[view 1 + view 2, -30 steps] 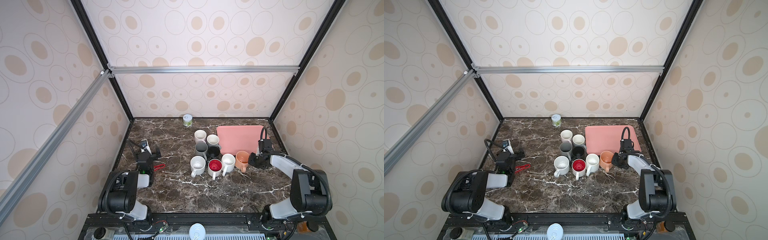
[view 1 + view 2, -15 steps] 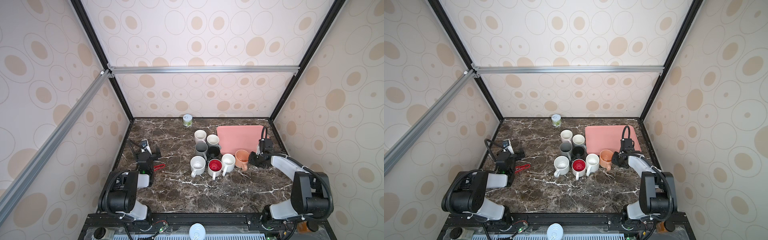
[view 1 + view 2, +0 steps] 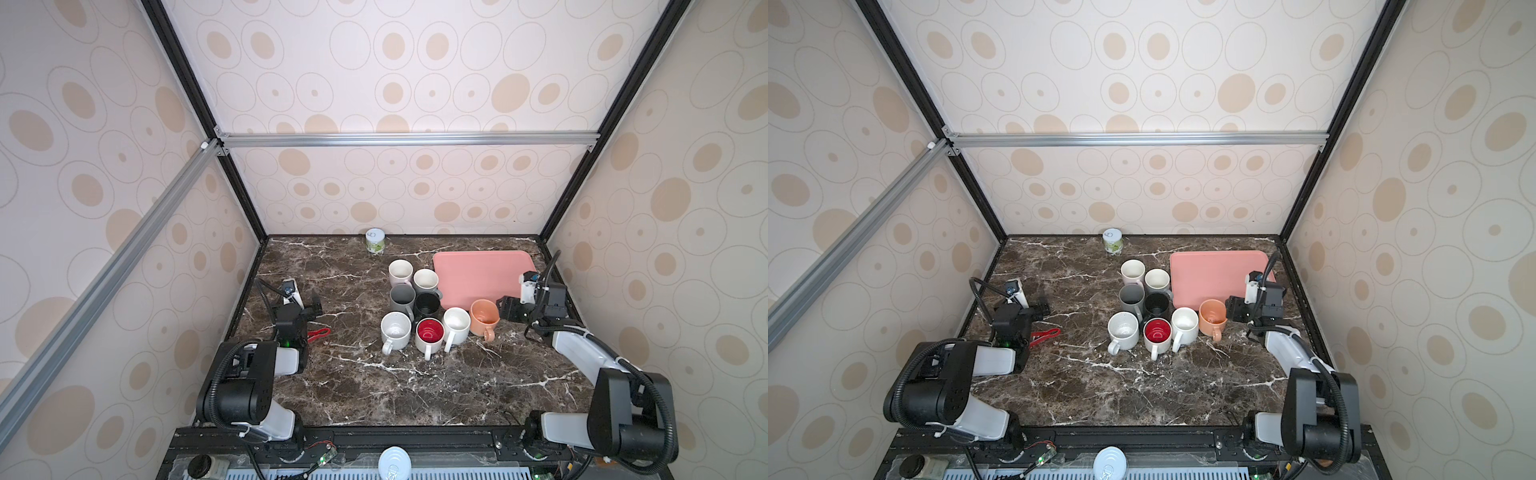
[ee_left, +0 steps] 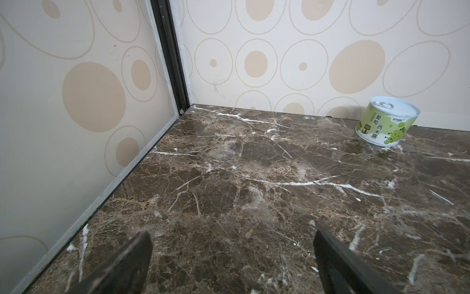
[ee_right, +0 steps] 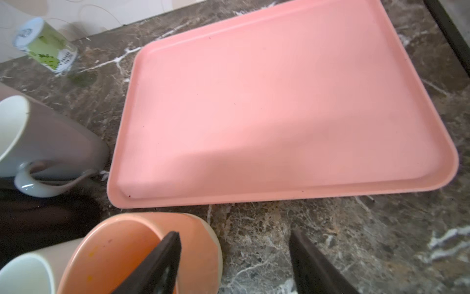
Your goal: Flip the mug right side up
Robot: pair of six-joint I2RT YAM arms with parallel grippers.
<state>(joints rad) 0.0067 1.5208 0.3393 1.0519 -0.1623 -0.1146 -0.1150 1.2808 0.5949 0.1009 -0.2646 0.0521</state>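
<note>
Apparently the job is all but done: the orange mug (image 3: 484, 318) stands mouth up on the table (image 3: 374, 386), just beside a white mug (image 3: 456, 326) and near the front edge of the pink tray (image 3: 482, 270). The right pincer (image 5: 234, 233) is spread wide and holds nothing. In the right wrist view both fingers are outside the mug, the left one only overlapping its rim in the view.

That left finger is the risk. If the arm moves left instead of lifting clear, the finger would likely bump the rim and tip the mug, or shove it into the white mug. A low retreat could also clip the tray.

The left pincer (image 4: 229, 267) is spread wide too, over bare table, well away from the mugs.

The wrist view cuts off the mug's base and handle. I cannot tell whether the left finger touches the wall. In both top views the right fingertips blend into the dark pincer body. A small red item (image 3: 318, 333) by the left arm is too small to identify.
</note>
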